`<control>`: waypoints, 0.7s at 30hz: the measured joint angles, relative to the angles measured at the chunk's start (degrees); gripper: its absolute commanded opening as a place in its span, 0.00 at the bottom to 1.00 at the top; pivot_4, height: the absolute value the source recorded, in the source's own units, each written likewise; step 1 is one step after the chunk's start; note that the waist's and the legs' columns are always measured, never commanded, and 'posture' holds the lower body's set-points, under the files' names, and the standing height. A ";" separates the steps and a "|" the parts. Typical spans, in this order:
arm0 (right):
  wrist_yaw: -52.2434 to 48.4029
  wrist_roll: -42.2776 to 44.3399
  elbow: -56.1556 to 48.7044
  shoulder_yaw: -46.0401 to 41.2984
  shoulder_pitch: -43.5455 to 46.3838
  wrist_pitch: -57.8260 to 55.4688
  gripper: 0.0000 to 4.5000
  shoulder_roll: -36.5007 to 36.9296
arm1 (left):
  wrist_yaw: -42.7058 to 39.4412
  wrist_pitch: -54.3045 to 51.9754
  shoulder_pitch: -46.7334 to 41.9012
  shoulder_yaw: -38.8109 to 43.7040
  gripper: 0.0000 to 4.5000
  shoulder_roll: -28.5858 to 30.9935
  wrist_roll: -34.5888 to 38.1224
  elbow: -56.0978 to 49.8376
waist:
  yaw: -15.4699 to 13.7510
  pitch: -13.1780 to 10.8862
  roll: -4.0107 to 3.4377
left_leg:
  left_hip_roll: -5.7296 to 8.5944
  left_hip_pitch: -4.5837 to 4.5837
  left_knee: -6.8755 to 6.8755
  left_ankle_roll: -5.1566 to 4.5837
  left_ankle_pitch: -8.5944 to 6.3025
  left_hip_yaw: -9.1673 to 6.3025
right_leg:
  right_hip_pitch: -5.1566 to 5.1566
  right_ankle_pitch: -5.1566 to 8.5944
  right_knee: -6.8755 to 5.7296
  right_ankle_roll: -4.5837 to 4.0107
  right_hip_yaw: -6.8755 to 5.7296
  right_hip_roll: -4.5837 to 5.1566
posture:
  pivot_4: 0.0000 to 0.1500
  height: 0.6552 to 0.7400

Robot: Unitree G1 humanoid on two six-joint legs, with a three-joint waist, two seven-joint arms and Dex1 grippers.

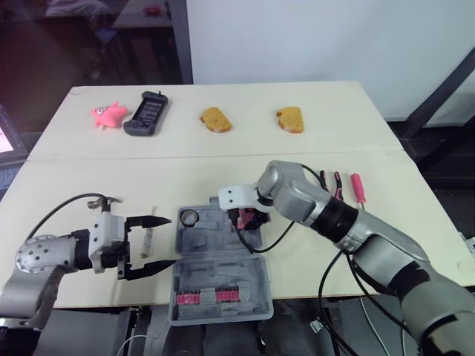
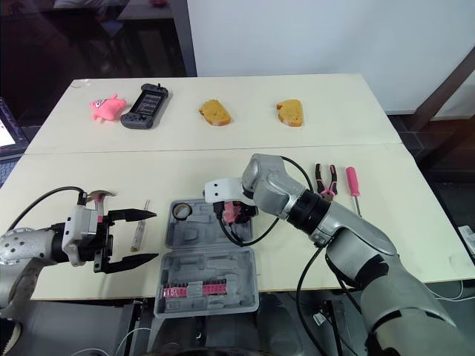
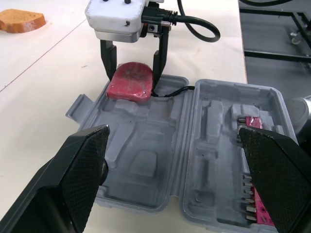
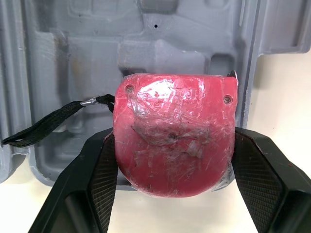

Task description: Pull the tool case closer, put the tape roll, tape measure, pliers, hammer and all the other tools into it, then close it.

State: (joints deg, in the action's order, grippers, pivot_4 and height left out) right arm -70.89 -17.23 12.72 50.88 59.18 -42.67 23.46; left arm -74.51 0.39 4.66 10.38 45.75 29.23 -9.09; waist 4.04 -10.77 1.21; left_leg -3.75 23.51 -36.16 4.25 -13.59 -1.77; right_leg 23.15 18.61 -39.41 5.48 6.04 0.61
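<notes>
- The grey tool case (image 1: 215, 267) lies open and flat at the near edge of the pale worktop (image 1: 356, 141), one moulded half behind the other.
- The right end effector (image 1: 246, 220) is clamped on the red tape measure (image 4: 175, 133), a black finger on either side. It holds the tape measure over the right rim of the case's far half, with the black strap (image 4: 43, 124) trailing into the tray.
- The left end effector (image 1: 171, 241) hovers just beside the case's left edge, its two fingers spread wide apart and holding nothing — a slim tool (image 2: 138, 233) lies on the worktop by it.
- A small dark ring (image 1: 188, 217) sits in the far left corner of the case, and a pink strip of bits (image 1: 215, 297) lines the near half.
- Pliers (image 2: 325, 180) and a pink-handled screwdriver (image 2: 353, 182) lie side by side to the right, well apart from the case.
- Along the far side are a pink toy (image 1: 108, 114), a black handheld controller (image 1: 147, 113) and two slices of bread (image 1: 215, 119) (image 1: 290, 119).
</notes>
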 measured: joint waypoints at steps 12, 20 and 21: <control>0.72 -0.40 -0.15 -1.95 -0.69 -0.69 0.99 -1.40 | -0.12 -0.03 -0.24 -0.01 1.00 0.00 0.00 0.00 | 0.01 0.00 0.00 | 0.00 0.00 0.00 0.00 0.00 0.00 | 0.00 0.00 0.00 0.00 0.00 0.00 | 1.00 1.00; -0.32 0.14 -4.73 -4.38 -0.72 -3.22 0.99 0.02 | -0.28 -0.08 -0.24 -0.01 1.00 0.01 0.00 -0.05 | -0.02 0.00 -0.01 | 0.00 0.00 0.01 0.00 0.00 0.00 | 0.01 0.00 0.00 0.00 0.00 0.00 | 1.00 1.00; -0.53 0.60 -5.80 -4.98 -0.79 -3.60 0.99 0.65 | -0.28 -0.08 -0.26 -0.02 1.00 0.01 0.00 -0.05 | -0.03 0.00 -0.01 | 0.00 0.00 0.01 0.00 0.00 0.00 | 0.00 0.00 0.00 0.00 0.00 0.00 | 1.00 1.00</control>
State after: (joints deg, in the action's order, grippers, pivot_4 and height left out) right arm -71.42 -16.62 6.92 45.89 58.40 -46.27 24.11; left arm -74.79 0.30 4.40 10.36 45.76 29.23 -9.14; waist 4.01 -10.78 1.20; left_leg -3.75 23.51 -36.15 4.25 -13.59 -1.77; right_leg 23.15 18.61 -39.40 5.48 6.04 0.61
